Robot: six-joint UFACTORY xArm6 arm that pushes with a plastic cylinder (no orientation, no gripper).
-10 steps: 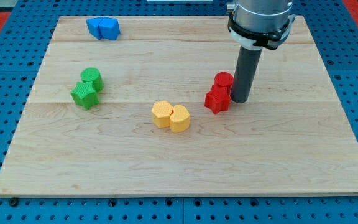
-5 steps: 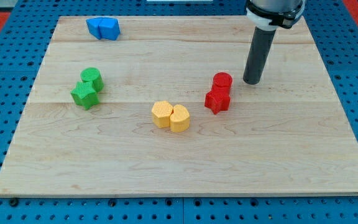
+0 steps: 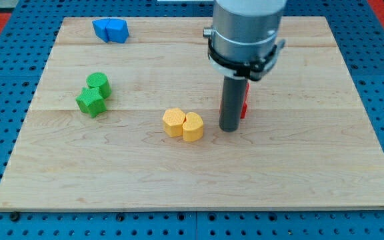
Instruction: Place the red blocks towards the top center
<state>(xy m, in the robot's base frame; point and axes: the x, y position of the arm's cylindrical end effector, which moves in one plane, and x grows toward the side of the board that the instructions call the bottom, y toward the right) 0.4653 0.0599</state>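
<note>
Jaws are not part of this arm at all, so I have nothing that spreads or pinches; it ends in a dark rod, and my tip [image 3: 229,129] sits on the wooden board [image 3: 312,167]. I use the yellow pair as my landmark: two yellow blocks touching each other, a six-sided one [image 3: 173,123] and a rounder one [image 3: 193,127] beside it. My tip is just beside that pair, on the side toward the view's right, with a little gap between them.

The red blocks [image 3: 244,107] are right behind my rod, a bit farther toward the view's right and top from the yellow pair. The rod and the big grey part of the arm hide almost all of them. I only see a thin red strip along the rod's edge, so I cannot tell their shapes, or if my tip is touching them.

Far from the yellow pair, toward the view's left, sit a green round block [image 3: 99,84] and a green star block [image 3: 91,102], touching. Even farther, up in the top left corner, two blue blocks [image 3: 111,30] sit together.
</note>
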